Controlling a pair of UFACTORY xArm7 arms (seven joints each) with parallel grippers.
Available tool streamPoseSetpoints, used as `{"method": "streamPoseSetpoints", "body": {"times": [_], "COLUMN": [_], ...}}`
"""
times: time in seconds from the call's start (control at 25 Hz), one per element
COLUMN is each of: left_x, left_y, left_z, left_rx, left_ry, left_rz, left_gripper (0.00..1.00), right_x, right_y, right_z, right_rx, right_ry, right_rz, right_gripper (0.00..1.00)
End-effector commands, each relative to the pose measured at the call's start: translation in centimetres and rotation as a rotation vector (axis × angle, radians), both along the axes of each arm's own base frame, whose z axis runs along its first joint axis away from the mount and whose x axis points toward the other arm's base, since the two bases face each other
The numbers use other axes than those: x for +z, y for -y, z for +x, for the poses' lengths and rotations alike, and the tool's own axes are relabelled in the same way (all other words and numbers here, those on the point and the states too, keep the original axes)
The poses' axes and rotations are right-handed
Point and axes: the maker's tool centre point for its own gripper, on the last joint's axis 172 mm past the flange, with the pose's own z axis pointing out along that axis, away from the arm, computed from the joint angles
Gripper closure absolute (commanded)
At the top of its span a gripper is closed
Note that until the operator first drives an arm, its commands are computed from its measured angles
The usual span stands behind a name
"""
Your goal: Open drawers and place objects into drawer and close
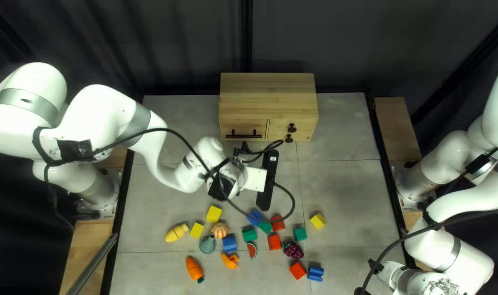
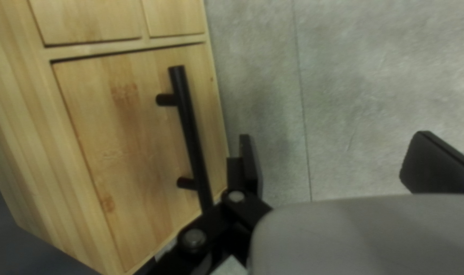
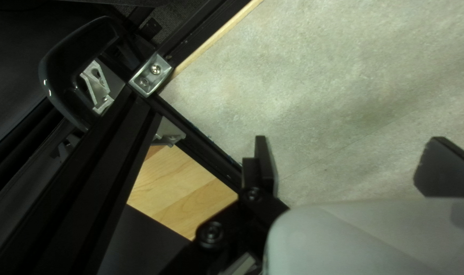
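Note:
The wooden cabinet [image 1: 267, 90] stands at the table's far side, its drawers shut. A black bar handle [image 1: 243, 135] is on the large drawer and round knobs [image 1: 291, 128] are on the smaller ones. My left gripper [image 1: 267, 180] hangs in front of the cabinet; its fingertips are hidden there. In the left wrist view, my left gripper [image 2: 344, 163] is open over bare floor, with the bar handle [image 2: 189, 127] outside its gap, beside one finger. In the right wrist view, my right gripper [image 3: 354, 165] is open, holding nothing. Blocks, such as a yellow block [image 1: 318, 220], lie on the table.
Toy foods lie among the blocks nearer the front: a carrot [image 1: 194, 269], grapes [image 1: 293, 250] and a lemon-like yellow toy [image 1: 177, 233]. A black cable loops over the block group. Beside my right gripper are a black frame rail [image 3: 201, 140] and a wooden ledge [image 3: 178, 191].

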Motion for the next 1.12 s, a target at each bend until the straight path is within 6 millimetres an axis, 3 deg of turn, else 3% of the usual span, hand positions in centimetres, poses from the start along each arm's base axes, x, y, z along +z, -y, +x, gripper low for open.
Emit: {"method": "streamPoseSetpoints", "body": {"times": [0.04,0.44,1.12], "left_x": [-0.1,-1.2,-1.5], "left_y": [-0.4,-2.0,-3.3], "left_z": [-0.1,1.0,0.8], "left_rx": [0.023,0.128,0.205], "left_ry": [-0.009,0.012,0.056], "left_rz": [-0.002,-0.014,0.009], "left_gripper": [0.00,0.00,0.00], "right_x": [0.0,0.0,0.0], "right_y": [0.0,0.0,0.0], "right_z": [0.0,0.0,0.0], "right_rx": [0.000,0.000,0.000], "right_ry": [0.000,0.000,0.000], "right_rz": [0.000,0.000,0.000], "right_gripper": [0.00,0.00,0.00]}}
